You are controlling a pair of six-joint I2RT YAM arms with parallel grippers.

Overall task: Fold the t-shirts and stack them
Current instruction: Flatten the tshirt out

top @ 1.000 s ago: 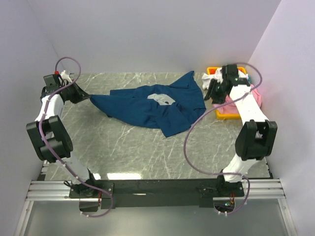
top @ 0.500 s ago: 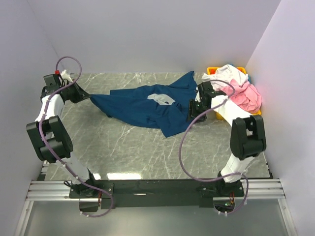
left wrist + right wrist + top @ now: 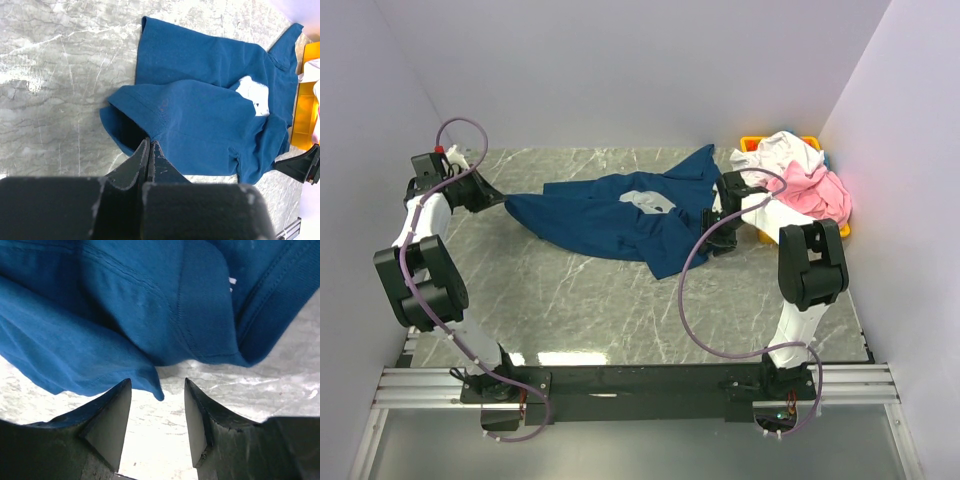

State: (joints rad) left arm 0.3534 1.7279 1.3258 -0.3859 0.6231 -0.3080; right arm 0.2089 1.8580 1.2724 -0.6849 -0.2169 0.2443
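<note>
Left gripper (image 3: pixel 148 146): clamped shut on edge of navy t-shirt (image 3: pixel 210 110), cloth spread ahead
Right gripper (image 3: pixel 156 390): fingers parted, nothing held, navy hem just beyond tips
Pink t-shirt (image 3: pixel 817 190), white t-shirt (image 3: pixel 783 150): heaped behind right gripper

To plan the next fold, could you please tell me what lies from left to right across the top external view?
left hand, shut on the shirt's edge → navy blue t-shirt → right hand, open → white shirt → pink shirt
</note>
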